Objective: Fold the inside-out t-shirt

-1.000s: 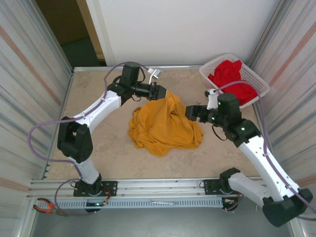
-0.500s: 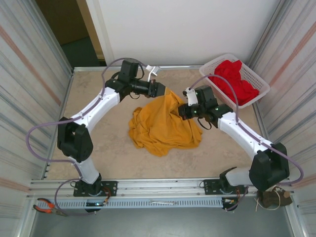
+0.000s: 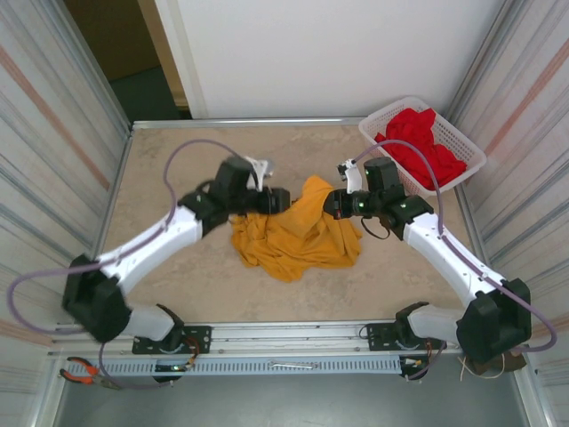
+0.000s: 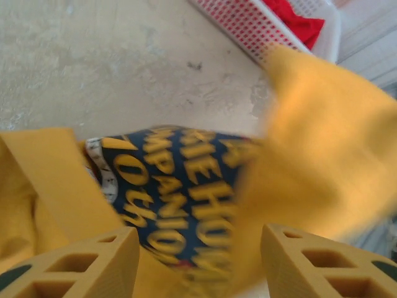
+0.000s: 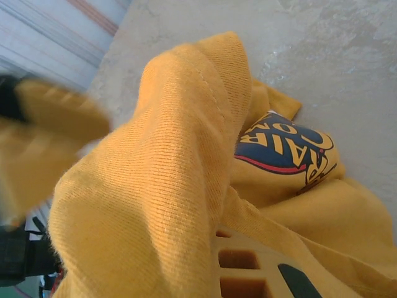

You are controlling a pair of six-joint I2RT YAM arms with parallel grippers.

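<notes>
- One mustard-yellow t-shirt (image 3: 293, 238) is lying crumpled at the middle of the worktop (image 3: 178, 160). It is rising to a small peak between your two arms, and a navy print (image 4: 180, 192) is showing from within its folds.
- Your right gripper (image 3: 331, 204) is clamping a fold at the shirt's right edge. In the right wrist view, cloth is draping over its finger.
- Your left gripper (image 3: 277, 201) is sitting at the shirt's upper left with its jaws apart. Blurred yellow cloth is hanging between its fingers (image 4: 74, 261), seemingly loose rather than pinched.
- You are probably working on the opening step, shaking the heap out and spreading it flat, with no fold made yet.
- Next, your left gripper is going to need a firm hold on an edge opposite the right one, so both can draw the cloth taut. Which edge the right one is holding is not clear.
- Counting outward, you are dealing with one yellow shirt, two grippers, one white basket (image 3: 369, 133) at the far right corner, one red garment (image 3: 418, 142) inside it, and one pair of pliers (image 3: 84, 372) by the left base.
</notes>
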